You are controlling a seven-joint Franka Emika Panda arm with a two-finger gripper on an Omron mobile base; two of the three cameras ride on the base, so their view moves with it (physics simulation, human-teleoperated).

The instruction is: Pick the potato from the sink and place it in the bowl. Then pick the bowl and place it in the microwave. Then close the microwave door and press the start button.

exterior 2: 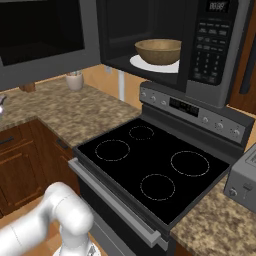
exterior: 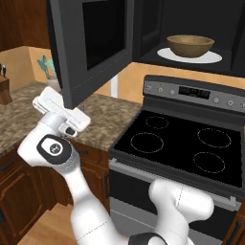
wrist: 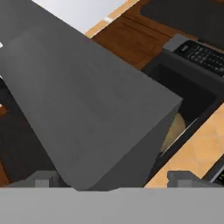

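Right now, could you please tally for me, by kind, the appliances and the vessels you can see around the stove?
Microwave, door open: 1
Stove: 1
Toaster: 1
Wooden bowl on the turntable: 1
Small beige jug on the counter: 1
Total: 5

Bowl [exterior 2: 158,51] sits on turntable plate [exterior 2: 145,64] inside microwave [exterior 2: 210,50]; microwave door [exterior 2: 42,40] open, above stove [exterior 2: 150,165].
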